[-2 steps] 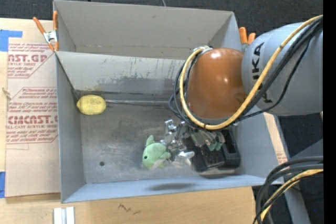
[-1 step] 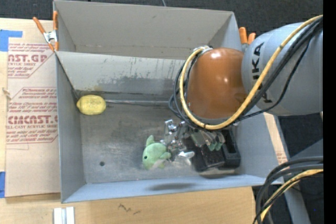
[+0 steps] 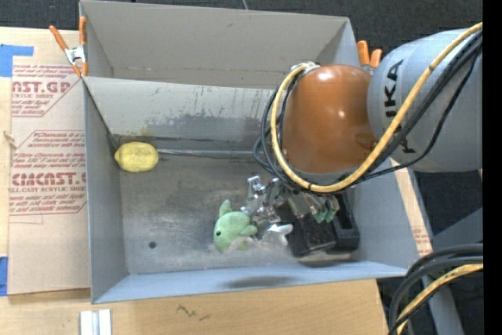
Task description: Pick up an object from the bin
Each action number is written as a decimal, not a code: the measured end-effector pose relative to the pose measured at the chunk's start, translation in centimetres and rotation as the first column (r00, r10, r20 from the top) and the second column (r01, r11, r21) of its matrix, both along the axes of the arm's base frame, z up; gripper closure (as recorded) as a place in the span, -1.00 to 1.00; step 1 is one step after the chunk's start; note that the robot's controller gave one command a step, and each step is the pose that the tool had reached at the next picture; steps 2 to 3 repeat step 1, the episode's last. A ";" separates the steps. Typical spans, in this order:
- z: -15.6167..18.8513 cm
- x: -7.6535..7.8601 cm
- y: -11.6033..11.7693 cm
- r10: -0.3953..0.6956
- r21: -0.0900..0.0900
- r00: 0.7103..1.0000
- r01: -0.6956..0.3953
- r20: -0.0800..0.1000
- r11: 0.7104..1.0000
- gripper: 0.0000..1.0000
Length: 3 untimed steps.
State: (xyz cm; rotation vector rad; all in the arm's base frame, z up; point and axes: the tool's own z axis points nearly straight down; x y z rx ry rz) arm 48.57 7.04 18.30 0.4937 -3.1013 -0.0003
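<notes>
Camera view, looking down into the grey metal bin (image 3: pixel 102 192): the arm (image 3: pixel 427 102) comes in over the bin's right wall and bends down toward the floor near the front right corner. A rounded orange cover (image 3: pixel 325 125) sits on its wrist, and yellow and black cables (image 3: pixel 276 139) loop around the cover's left and lower sides.

Below the cover, the gripper (image 3: pixel 265 208) is low over the bin floor, its shiny metal parts crowded together under the wrist. Whether it is spread or pressed together cannot be told, and nothing can be seen held in it.

Just beside the gripper, on its left, a small green plush toy (image 3: pixel 233 228) lies on the floor near the front wall, somewhat right of the middle. The metal parts reach right up to the toy's right side; whether they touch it is unclear.

To the right of the gripper, close to the front right corner, is a black blocky piece (image 3: pixel 325 234), partly under the wrist; it may belong to the robot or to the bin.

Well apart from all this, a yellow rounded lump (image 3: pixel 136 157) lies against the left wall, where the floor meets the sloping back wall.
</notes>
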 end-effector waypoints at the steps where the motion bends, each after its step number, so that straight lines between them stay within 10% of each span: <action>1: 4.6 0.3 0.1 -0.019 0.000 1.000 0.019 0.000 1.000 1.00; 3: 4.6 0.3 0.1 -0.019 0.000 1.000 0.019 0.000 1.000 1.00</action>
